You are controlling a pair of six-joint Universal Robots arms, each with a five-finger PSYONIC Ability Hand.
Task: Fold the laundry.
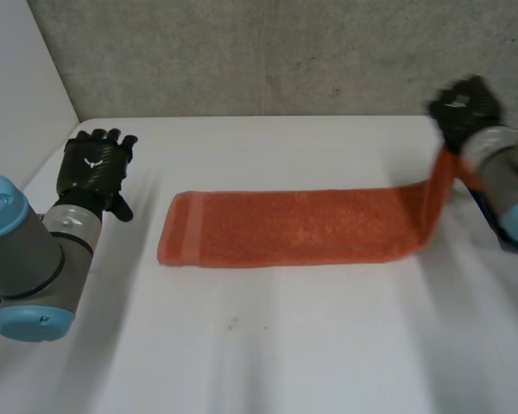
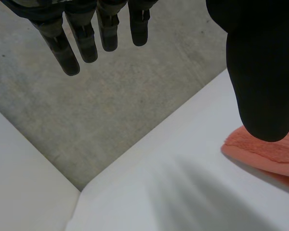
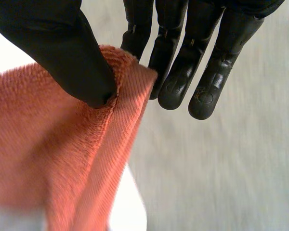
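Observation:
An orange towel (image 1: 293,228) lies stretched across the white table (image 1: 268,345), folded into a long narrow strip. My right hand (image 1: 466,108) pinches the towel's right end between thumb and fingers and holds it lifted above the table. In the right wrist view the thumb (image 3: 62,53) presses the towel's corner (image 3: 130,72) against the fingers (image 3: 183,72). My left hand (image 1: 93,168) hovers open to the left of the towel's left end, not touching it. In the left wrist view its fingers (image 2: 86,33) hang straight, and the towel's corner (image 2: 265,151) lies by the thumb (image 2: 260,72).
A grey concrete wall (image 1: 276,52) runs behind the table's far edge. A pale panel (image 1: 17,78) stands at the far left. Bare tabletop lies in front of the towel.

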